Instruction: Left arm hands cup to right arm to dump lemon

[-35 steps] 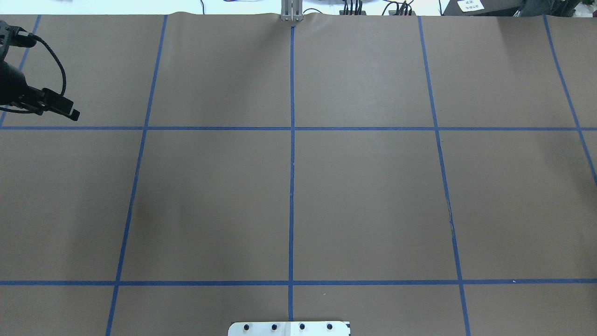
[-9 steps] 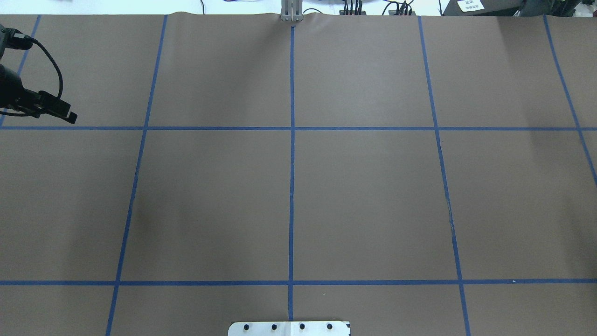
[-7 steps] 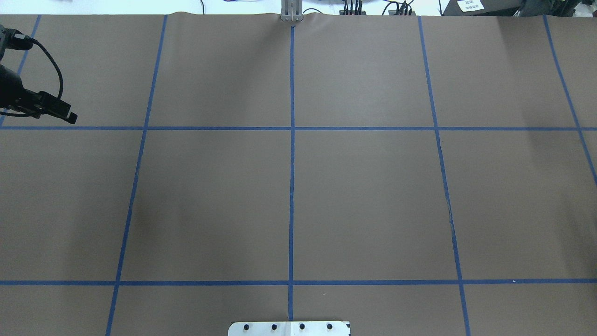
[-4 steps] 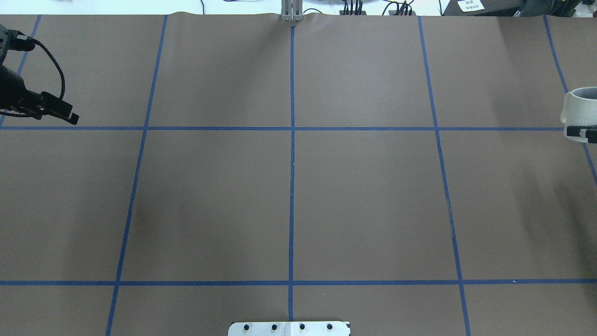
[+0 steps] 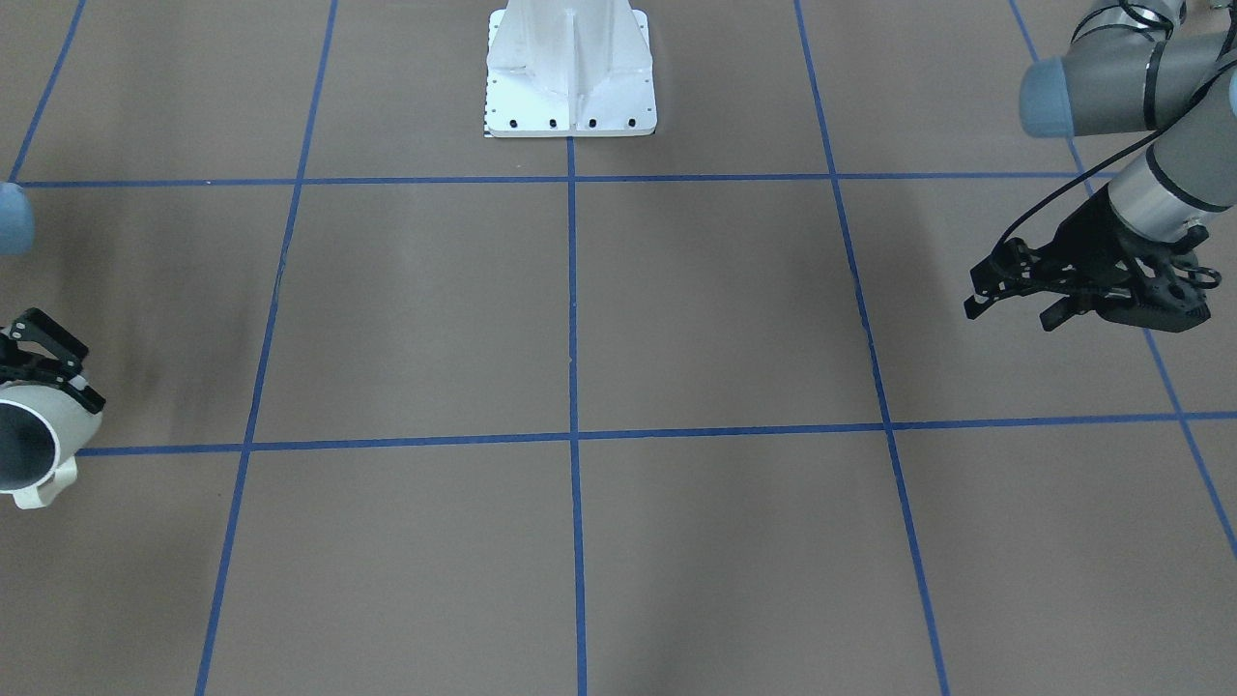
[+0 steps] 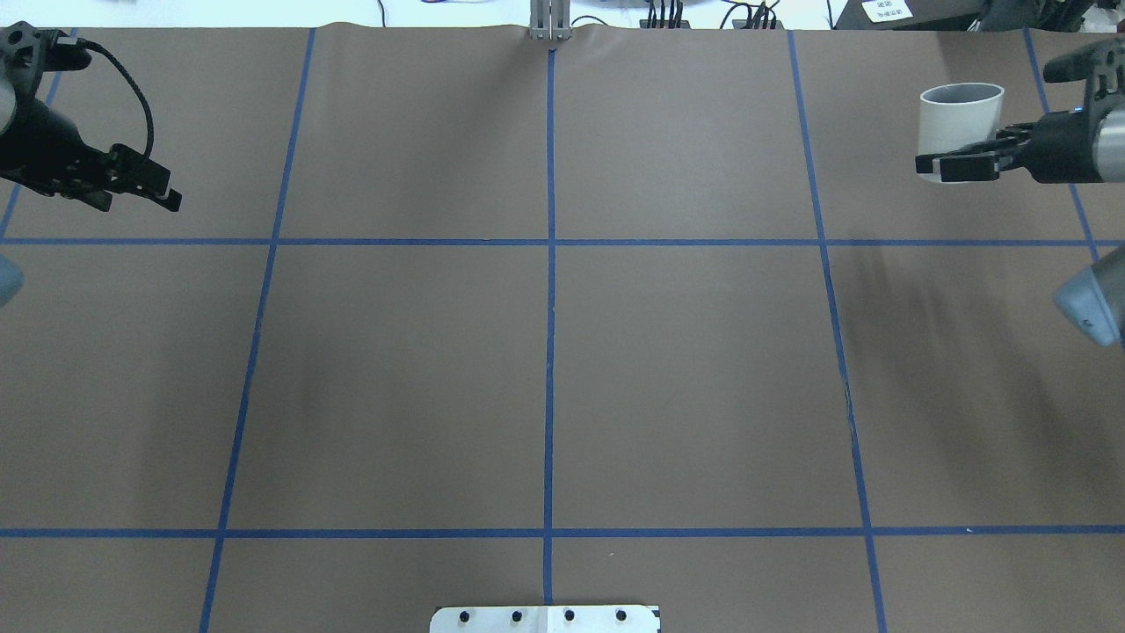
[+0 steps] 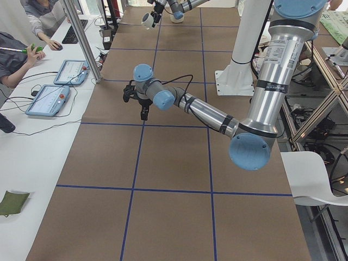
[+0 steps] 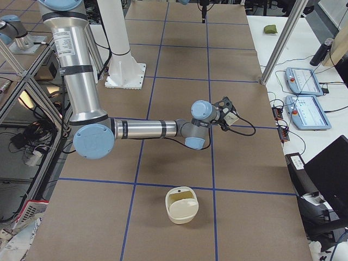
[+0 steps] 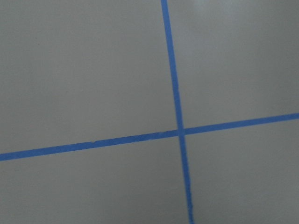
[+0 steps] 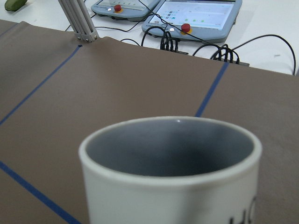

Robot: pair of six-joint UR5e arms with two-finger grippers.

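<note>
One cup [image 6: 960,110] clamped tilted in right gripper [image 6: 942,163], mouth leaning to the side; left gripper [image 5: 1010,311] spread, empty, well apart, likely for clearance; lemon unseen

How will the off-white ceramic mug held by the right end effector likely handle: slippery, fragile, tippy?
The off-white ceramic mug looks smooth and glazed, so probably slippery and rigid. The right arm's black end effector clamps it low on the wall, so it may tilt. Dropped, it would likely chip.
</note>
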